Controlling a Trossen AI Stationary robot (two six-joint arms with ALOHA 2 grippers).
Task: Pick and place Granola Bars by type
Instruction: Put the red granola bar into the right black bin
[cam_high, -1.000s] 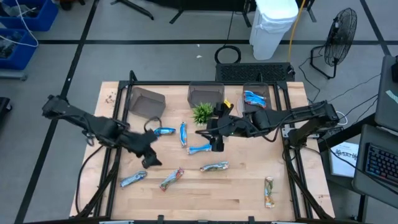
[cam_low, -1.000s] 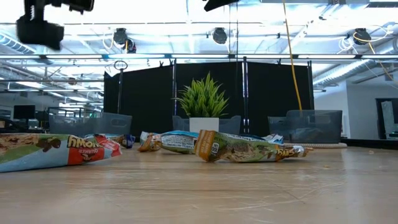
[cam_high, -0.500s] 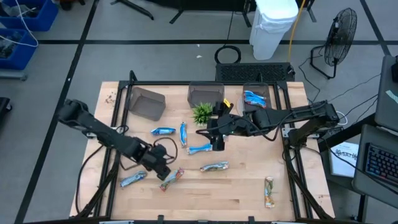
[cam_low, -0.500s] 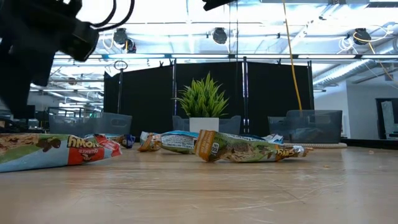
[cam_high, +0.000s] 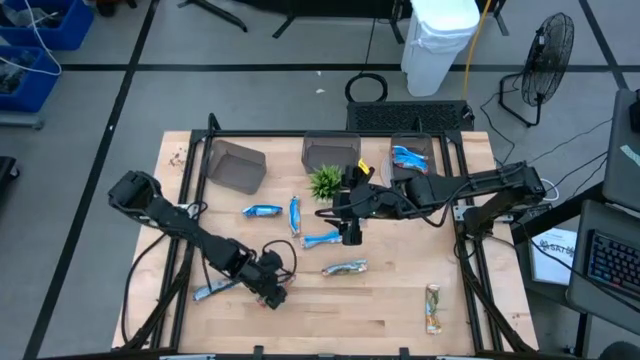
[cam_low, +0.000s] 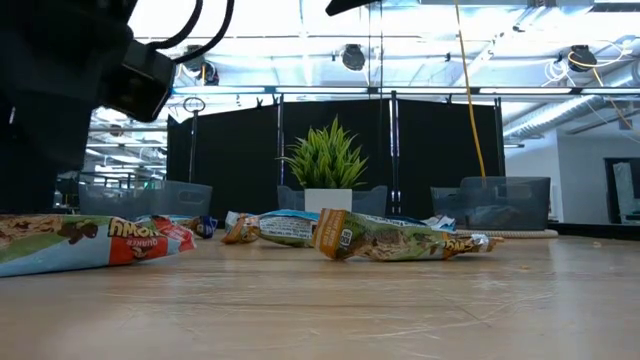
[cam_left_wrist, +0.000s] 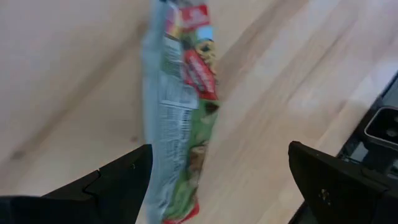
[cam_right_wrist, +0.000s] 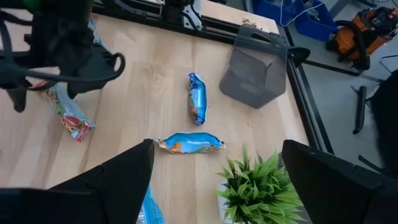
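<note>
Several wrapped bars lie flat on the wooden table. My left gripper (cam_high: 272, 291) is open and low over a tan-and-green bar with red print (cam_left_wrist: 181, 112). That bar lies between its fingers, close to one finger (cam_left_wrist: 121, 180); I cannot tell whether they touch. My right gripper (cam_high: 350, 233) hovers open at mid-table beside a blue bar (cam_high: 320, 240), whose end shows between its fingers (cam_right_wrist: 149, 214). Other bars: two blue (cam_high: 262, 211) (cam_high: 295, 215), a green one (cam_high: 345, 268), a silvery-blue one (cam_high: 214, 290), and a tan one (cam_high: 432, 308) near the right edge.
Three grey bins stand along the far edge: left (cam_high: 237, 165), middle (cam_high: 330, 152), and right (cam_high: 412, 146) with a blue bar (cam_high: 408, 158) inside. A small green plant (cam_high: 326, 182) stands in front of the middle bin, close to my right arm. Black frame rails run along both table sides.
My left gripper has swept from mid-left of the table toward the near edge and to the right, coming down over the tan-and-green bar. The bars have stayed where they were.
</note>
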